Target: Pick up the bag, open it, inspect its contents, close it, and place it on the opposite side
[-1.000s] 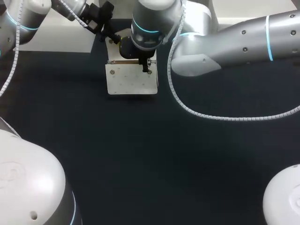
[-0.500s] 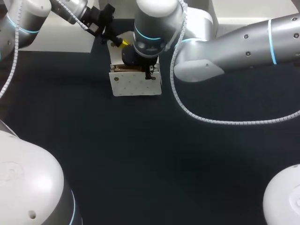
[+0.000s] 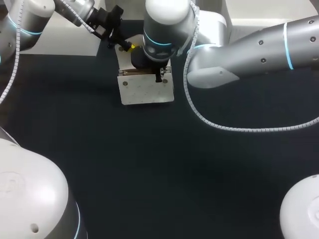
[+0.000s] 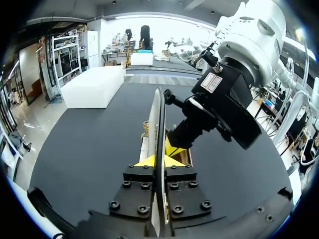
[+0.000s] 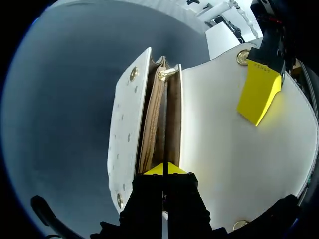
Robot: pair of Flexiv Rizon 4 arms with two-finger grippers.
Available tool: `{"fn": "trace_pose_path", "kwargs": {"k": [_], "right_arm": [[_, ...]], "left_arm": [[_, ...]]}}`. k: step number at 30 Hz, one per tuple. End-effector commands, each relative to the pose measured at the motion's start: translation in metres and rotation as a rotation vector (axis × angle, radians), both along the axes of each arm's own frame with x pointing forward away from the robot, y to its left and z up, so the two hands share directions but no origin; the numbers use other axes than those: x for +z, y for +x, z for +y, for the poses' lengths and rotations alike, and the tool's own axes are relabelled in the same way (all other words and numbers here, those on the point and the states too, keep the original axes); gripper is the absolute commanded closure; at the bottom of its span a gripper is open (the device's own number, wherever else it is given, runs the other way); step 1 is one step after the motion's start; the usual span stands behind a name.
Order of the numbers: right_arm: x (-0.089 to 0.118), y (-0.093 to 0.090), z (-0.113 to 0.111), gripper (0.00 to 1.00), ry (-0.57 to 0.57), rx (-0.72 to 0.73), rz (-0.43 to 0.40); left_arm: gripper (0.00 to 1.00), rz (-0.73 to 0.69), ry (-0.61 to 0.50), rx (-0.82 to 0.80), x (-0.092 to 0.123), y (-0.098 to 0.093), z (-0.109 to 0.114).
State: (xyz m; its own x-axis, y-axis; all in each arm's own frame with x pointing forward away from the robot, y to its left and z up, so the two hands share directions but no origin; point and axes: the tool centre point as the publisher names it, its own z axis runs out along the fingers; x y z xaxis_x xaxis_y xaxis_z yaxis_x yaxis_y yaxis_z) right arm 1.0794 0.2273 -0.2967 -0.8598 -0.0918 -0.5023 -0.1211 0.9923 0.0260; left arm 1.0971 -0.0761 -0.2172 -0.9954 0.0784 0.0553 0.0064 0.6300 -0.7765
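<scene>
The white bag (image 3: 147,90) hangs between my two grippers at the far middle of the table. My left gripper (image 3: 126,47) is shut on the bag's opened flap (image 5: 229,149), which I see edge-on as the flap (image 4: 158,129) between its yellow tips in the left wrist view (image 4: 158,161). My right gripper (image 3: 150,68) points down into the open mouth and is shut (image 5: 163,169) on a thin inner wall of the bag, beside the tan lining (image 5: 152,129). A gold zip pull (image 5: 167,73) shows at the far end. The contents are hidden.
A long white block (image 3: 60,41) lies at the table's far left edge, another (image 3: 271,12) at the far right. The dark table top (image 3: 159,164) stretches toward the near side. My right arm (image 3: 249,47) crosses over from the right.
The bag has moved a little right and nearer with both grippers. Its front face still looks about as tall. Both grips are unchanged.
</scene>
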Motion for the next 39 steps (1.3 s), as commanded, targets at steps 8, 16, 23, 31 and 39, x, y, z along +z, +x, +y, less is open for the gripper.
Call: {"fn": "trace_pose_path", "kwargs": {"k": [8, 16, 23, 31, 39], "right_arm": [[-0.017, -0.010, -0.002, 1.00, -0.011, -0.005, 0.063], [-0.029, -0.021, -0.008, 1.00, -0.009, -0.019, 0.111], [-0.034, -0.024, -0.007, 0.00, -0.008, -0.026, 0.124], [-0.035, -0.021, -0.005, 0.00, -0.002, -0.027, 0.125], [-0.035, -0.019, -0.002, 0.00, -0.002, -0.022, 0.127]], "left_arm": [[1.00, 0.039, -0.037, -0.006, -0.002, 0.004, 0.005], [1.00, 0.071, -0.075, -0.031, -0.001, 0.004, 0.006], [1.00, 0.071, -0.073, -0.047, 0.000, 0.004, 0.004], [1.00, 0.067, -0.070, -0.060, 0.000, 0.004, 0.001], [1.00, 0.074, -0.068, -0.062, -0.003, 0.005, 0.002]]}}
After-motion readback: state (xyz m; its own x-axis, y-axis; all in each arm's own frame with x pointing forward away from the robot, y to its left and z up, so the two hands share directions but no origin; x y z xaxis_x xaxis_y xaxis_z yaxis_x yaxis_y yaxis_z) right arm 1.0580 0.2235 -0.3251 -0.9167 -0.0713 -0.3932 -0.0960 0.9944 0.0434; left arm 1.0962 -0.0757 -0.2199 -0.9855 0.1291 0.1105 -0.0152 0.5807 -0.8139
